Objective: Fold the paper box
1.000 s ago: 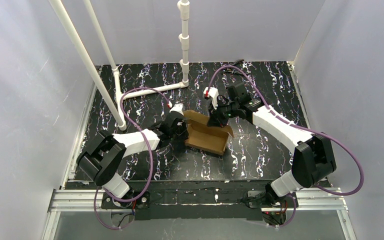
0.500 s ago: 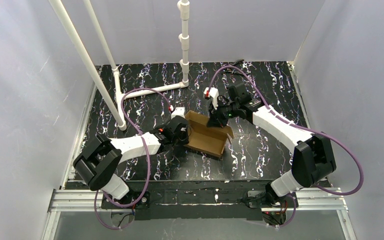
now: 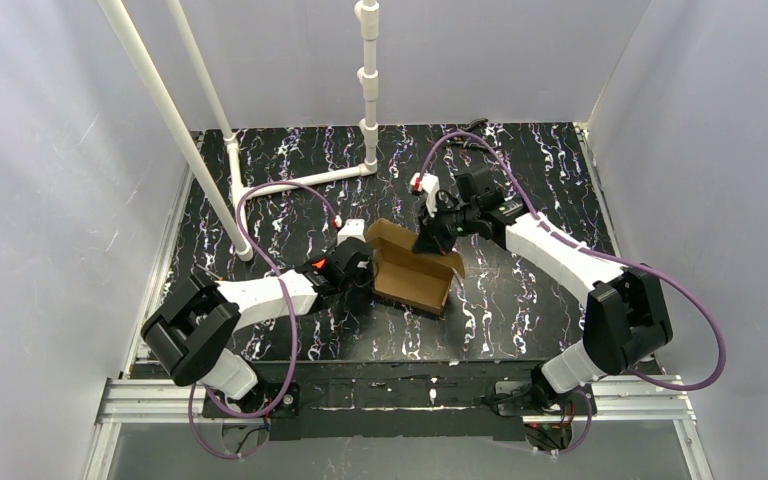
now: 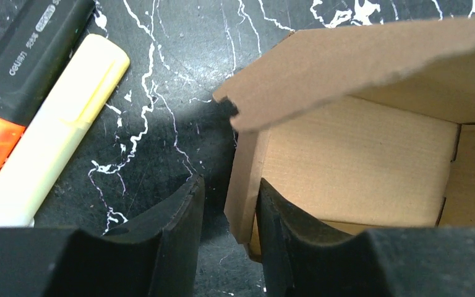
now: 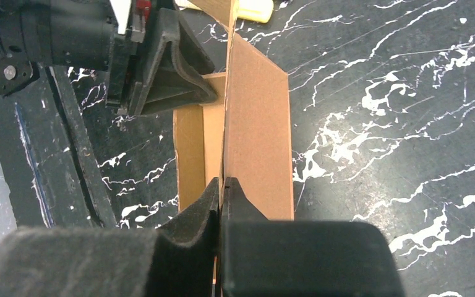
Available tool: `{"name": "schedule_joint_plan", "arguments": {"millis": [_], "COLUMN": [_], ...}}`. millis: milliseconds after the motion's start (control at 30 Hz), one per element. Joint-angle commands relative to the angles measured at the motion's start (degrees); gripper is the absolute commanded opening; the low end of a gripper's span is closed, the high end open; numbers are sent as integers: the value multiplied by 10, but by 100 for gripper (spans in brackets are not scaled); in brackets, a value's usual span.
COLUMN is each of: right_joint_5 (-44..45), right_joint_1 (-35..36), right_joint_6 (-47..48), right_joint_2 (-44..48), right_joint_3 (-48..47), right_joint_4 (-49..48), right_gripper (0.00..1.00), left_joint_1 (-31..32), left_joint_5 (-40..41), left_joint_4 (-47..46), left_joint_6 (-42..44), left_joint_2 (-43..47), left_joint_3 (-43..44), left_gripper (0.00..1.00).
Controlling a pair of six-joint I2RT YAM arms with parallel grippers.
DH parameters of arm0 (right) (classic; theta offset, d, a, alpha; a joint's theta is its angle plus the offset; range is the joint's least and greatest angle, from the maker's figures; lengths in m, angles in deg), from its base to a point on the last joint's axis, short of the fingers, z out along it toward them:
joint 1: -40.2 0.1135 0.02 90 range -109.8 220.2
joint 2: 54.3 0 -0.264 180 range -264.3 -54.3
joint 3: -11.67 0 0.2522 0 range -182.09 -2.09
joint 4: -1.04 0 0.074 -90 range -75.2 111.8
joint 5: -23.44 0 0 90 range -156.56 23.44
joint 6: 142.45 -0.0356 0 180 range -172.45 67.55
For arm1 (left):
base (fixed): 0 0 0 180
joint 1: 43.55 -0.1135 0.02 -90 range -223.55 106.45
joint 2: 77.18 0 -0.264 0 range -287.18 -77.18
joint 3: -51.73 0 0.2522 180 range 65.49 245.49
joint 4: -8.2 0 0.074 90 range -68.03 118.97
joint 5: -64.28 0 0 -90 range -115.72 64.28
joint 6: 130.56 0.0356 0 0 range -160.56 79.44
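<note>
1. The paper box (image 3: pixel 415 278), a plain brown die-cut cardboard sheet half-raised into a small open tray, sits mid-table on the black, white-veined tabletop (image 3: pixel 520 300), between your two arms.
2. Your right gripper (image 5: pixel 221 185) is pinched tight on the box's upright long panel (image 5: pixel 256 130); treat that pinch as your anchor.
3. Your left gripper (image 4: pixel 229 192) stands partly open, its black fingers (image 4: pixel 179 229) straddling the short end wall (image 4: pixel 244 185), one inside and one outside, clamping nothing.
4. Seat that wall deep between the fingers before closing, then bend along the crease slowly, so the overhanging flap (image 4: pixel 359 62) does not buckle.
5. Keep the outer finger off the orange-tipped black marker (image 4: pixel 18 68) and the pale yellow stick (image 4: pixel 62 117) lying near the box.
</note>
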Motion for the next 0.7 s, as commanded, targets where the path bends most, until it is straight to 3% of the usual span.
{"name": "schedule_joint_plan", "arguments": {"millis": [0,300,467,567,667], "right_joint_5": [39,112,108,108,100], "right_joint_1": [-19,-33,-33,-34,-34], "right_joint_6": [-15,12,27,31,36], "right_joint_2": [1,2,6,3,-1], "right_joint_3": [3,-20,-20,-23,-29], "right_joint_4": [-35,-20,-14,-11,-4], "right_gripper": [5,11,14,11,4], "left_joint_1": [3,4,3,3,3], "left_joint_5": [3,-5,-3,-5,-13], "left_joint_4": [-19,-34,-33,-34,-33], "left_joint_6": [33,26,33,43,65], "left_joint_2": [30,37,42,37,22], "left_joint_3": [-12,-37,-37,-29,-12], "left_gripper": [34,29,29,30,39]}}
